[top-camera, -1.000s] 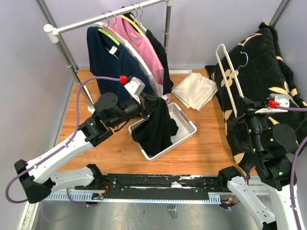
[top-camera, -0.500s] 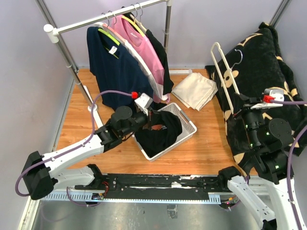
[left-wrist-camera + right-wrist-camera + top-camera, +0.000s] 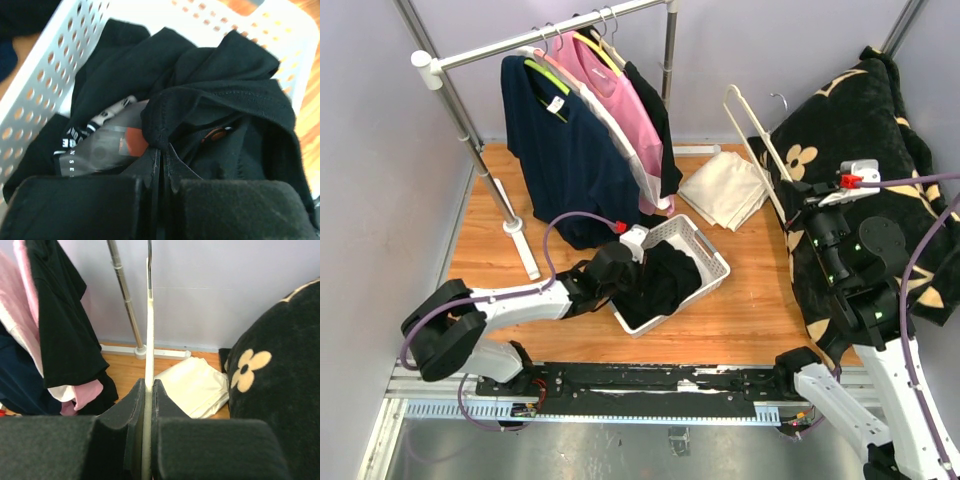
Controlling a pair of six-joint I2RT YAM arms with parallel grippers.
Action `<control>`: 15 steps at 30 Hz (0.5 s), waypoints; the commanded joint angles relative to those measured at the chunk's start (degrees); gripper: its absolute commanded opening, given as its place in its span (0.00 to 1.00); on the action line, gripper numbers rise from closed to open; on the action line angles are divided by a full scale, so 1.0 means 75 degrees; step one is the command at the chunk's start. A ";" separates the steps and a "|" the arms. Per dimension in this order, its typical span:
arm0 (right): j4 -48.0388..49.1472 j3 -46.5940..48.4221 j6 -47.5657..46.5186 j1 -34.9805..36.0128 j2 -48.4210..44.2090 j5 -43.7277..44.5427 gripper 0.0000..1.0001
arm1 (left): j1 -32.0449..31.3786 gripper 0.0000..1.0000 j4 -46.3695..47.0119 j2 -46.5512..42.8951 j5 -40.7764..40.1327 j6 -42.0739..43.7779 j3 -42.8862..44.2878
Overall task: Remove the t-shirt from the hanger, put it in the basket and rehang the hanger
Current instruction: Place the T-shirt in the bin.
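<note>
The black t-shirt (image 3: 665, 282) lies bunched in the white perforated basket (image 3: 708, 250). My left gripper (image 3: 638, 262) reaches low into the basket from the left. In the left wrist view the left gripper (image 3: 162, 150) is shut, pinching an edge of the t-shirt (image 3: 225, 90) at its tips, with the basket (image 3: 45, 75) wall behind. The bare white hanger (image 3: 755, 150) stands tilted at the right, clear of the shirt. My right gripper (image 3: 800, 215) holds its lower end. In the right wrist view the right gripper (image 3: 148, 385) is shut on the hanger (image 3: 149, 315) bar.
A clothes rail (image 3: 550, 35) at the back carries navy, pink and black shirts (image 3: 570, 150) on hangers. Its foot (image 3: 520, 250) rests on the table at the left. A folded cream cloth (image 3: 725, 188) lies behind the basket. A black flowered blanket (image 3: 865, 130) covers the right side.
My left arm has come down and lowered the black t-shirt into the basket. My right arm has carried the hanger to the left.
</note>
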 commanded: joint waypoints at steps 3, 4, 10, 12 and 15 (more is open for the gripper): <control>0.0813 0.0595 0.0066 0.0068 0.0395 -0.1029 0.01 | -0.0152 0.01 -0.1026 0.0508 -0.1197 -0.0468 0.0292; 0.0816 0.0659 0.0055 0.0068 0.0474 -0.1109 0.01 | -0.0155 0.01 -0.1123 0.0495 -0.1347 -0.0492 0.0311; 0.0915 0.1029 -0.0110 0.0068 0.0993 -0.1637 0.01 | -0.0149 0.00 -0.1625 0.0198 -0.2277 -0.0567 0.0403; 0.1026 0.1148 -0.0145 0.0077 0.1200 -0.1850 0.01 | -0.0144 0.01 -0.1775 0.0213 -0.2437 -0.0529 0.0496; 0.1148 0.1384 -0.0161 0.0068 0.1579 -0.2133 0.01 | -0.0154 0.18 -0.1852 0.0182 -0.2287 -0.0422 0.0650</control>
